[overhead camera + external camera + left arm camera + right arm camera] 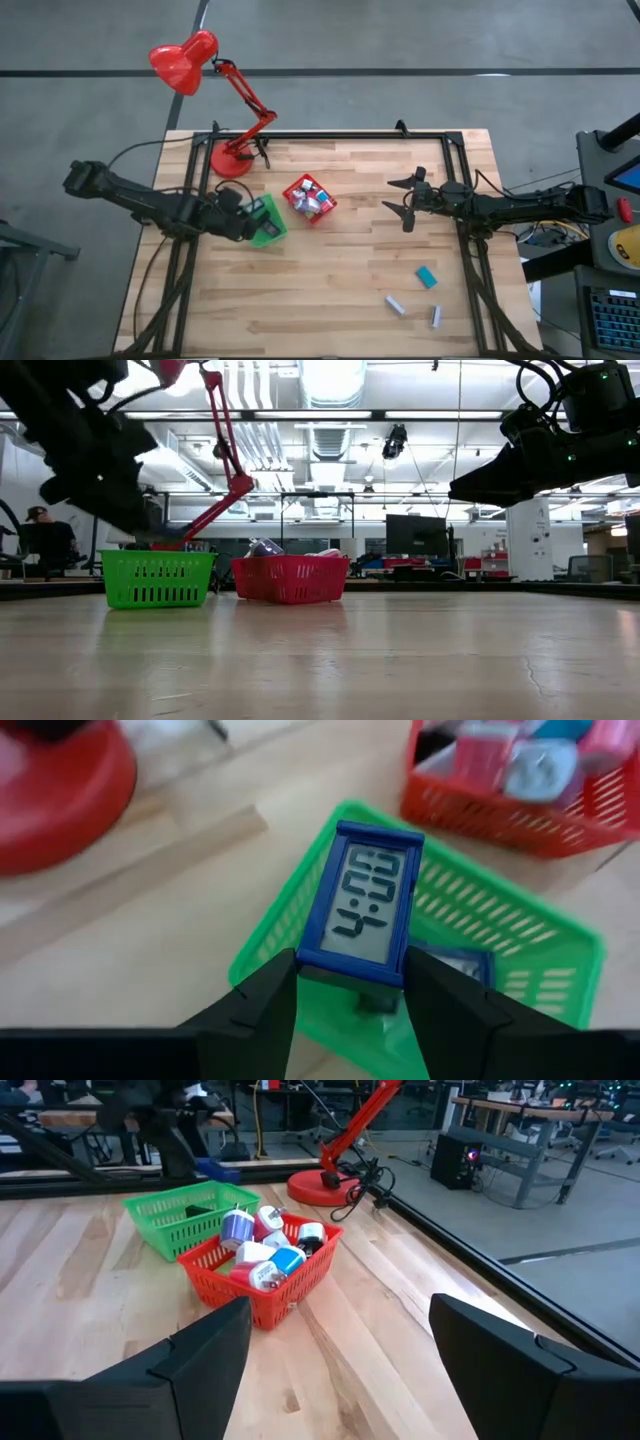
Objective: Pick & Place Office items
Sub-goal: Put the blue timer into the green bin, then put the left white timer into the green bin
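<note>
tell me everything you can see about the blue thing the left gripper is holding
The small blue-framed rectangular digital clock has a grey LCD face showing dark segmented digits and a casing that looks like plastic. The left gripper is shut on its lower edge, one dark finger at each side, holding it face-up over the green plastic bin. It is above the bin, not resting in it. Another blue-framed item lies in the bin beneath it.

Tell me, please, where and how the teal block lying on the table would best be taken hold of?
Probably across its two long sides, from straight above: the teal block lies flat and skewed on the bare table, apart from the grey sticks. The open right claw is nearer.
</note>
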### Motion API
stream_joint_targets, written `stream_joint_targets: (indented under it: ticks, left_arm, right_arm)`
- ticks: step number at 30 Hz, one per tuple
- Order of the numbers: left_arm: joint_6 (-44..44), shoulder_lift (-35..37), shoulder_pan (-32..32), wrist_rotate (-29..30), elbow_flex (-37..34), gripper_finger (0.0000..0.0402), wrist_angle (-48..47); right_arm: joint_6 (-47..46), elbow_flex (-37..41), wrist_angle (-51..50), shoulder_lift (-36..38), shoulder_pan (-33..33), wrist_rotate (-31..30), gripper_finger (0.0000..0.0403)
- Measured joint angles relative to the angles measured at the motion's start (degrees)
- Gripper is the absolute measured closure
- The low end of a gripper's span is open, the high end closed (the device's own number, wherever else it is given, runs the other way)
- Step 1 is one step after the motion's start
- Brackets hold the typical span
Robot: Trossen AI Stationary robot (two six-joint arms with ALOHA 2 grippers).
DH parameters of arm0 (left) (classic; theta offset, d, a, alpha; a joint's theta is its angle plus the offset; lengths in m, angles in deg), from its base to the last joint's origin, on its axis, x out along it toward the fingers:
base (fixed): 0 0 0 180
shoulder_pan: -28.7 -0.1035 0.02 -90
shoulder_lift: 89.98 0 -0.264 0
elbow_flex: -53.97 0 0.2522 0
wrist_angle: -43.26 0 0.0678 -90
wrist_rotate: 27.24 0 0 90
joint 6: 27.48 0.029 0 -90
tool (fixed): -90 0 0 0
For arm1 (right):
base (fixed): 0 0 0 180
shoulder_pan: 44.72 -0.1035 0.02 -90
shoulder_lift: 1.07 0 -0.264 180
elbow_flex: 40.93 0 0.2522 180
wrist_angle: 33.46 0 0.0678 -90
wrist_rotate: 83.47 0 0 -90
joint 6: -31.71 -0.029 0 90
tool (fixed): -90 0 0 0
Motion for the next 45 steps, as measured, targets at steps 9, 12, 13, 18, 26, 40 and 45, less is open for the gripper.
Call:
stream_joint_targets:
  ticks: [9, 12, 13, 18, 26, 40, 45]
  left_arm:
    - [0.10, -1.66, -0.25, -3.33, -0.45, 0.0232, -0.46]
    - [0.25, -3.22, -1.24, -4.57, -0.45, 0.0232, -0.44]
    - [0.31, -3.89, -1.79, -5.07, -0.45, 0.0232, -0.43]
    - [2.97, -7.31, -4.88, -7.95, -0.45, 0.0232, 0.89]
    - [7.36, -10.40, -8.89, -11.79, -0.45, 0.0232, 3.06]
    - [9.39, -10.72, -9.46, -12.58, 0.25, 0.0174, 4.45]
    - [9.35, -10.72, -9.46, -12.58, 0.27, 0.0154, 4.45]
  right_arm:
    - [0.00, 0.00, 0.00, 0.00, 0.00, 0.00, 0.0092]
    - [0.01, 0.00, 0.00, -0.02, 0.00, 0.00, 0.0092]
    - [0.00, 0.00, 0.00, -0.02, 0.00, 0.00, 0.0093]
    - [0.00, 0.00, 0.00, -0.02, 0.00, 0.00, 0.0100]
    - [0.00, 0.00, 0.00, -0.02, 0.00, 0.00, 0.0095]
    - [0.02, 0.00, 0.00, -0.02, 0.00, 0.01, 0.0103]
    - [0.02, 0.00, 0.00, -0.02, 0.00, 0.02, 0.0102]
